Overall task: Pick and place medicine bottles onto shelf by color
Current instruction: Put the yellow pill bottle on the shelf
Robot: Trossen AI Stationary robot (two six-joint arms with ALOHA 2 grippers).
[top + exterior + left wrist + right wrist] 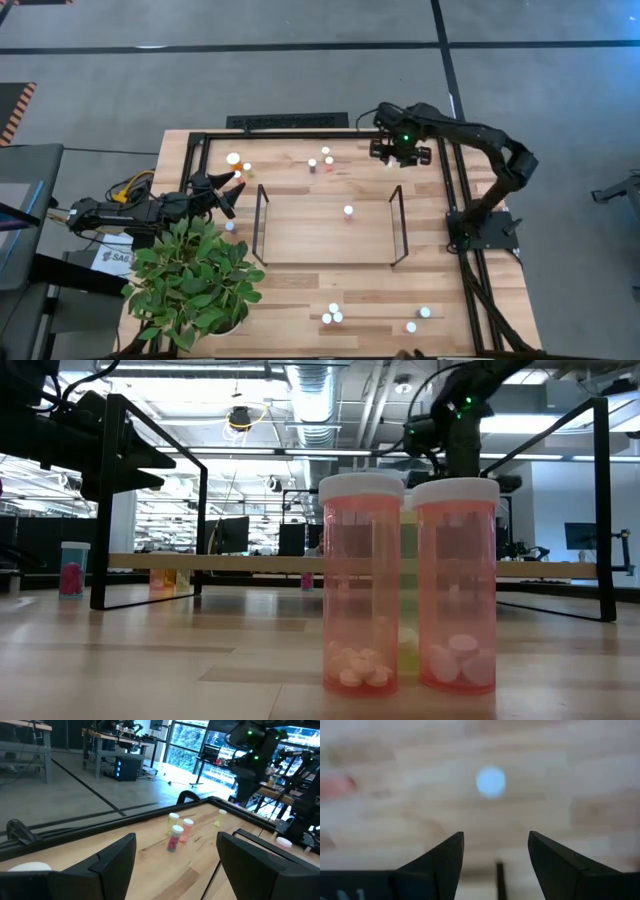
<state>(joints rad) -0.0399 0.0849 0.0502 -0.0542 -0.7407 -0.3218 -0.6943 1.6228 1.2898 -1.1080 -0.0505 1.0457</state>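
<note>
Orange bottles [408, 582] on wood table [300, 290]; office beyond.

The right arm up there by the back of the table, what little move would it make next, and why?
Probably a straight drop. The right gripper hangs over the table's far edge with its fingers open, and a white-capped bottle shows on the wood just ahead of them. Lowering would put the fingers around it. The shelf holds only one bottle so far.

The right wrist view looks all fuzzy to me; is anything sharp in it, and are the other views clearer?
Right wrist view: only the dark fingers are crisp; the table and a white cap blur. Low view: two near bottles sharp, ceiling lights glare. High view: evenly lit.
</note>
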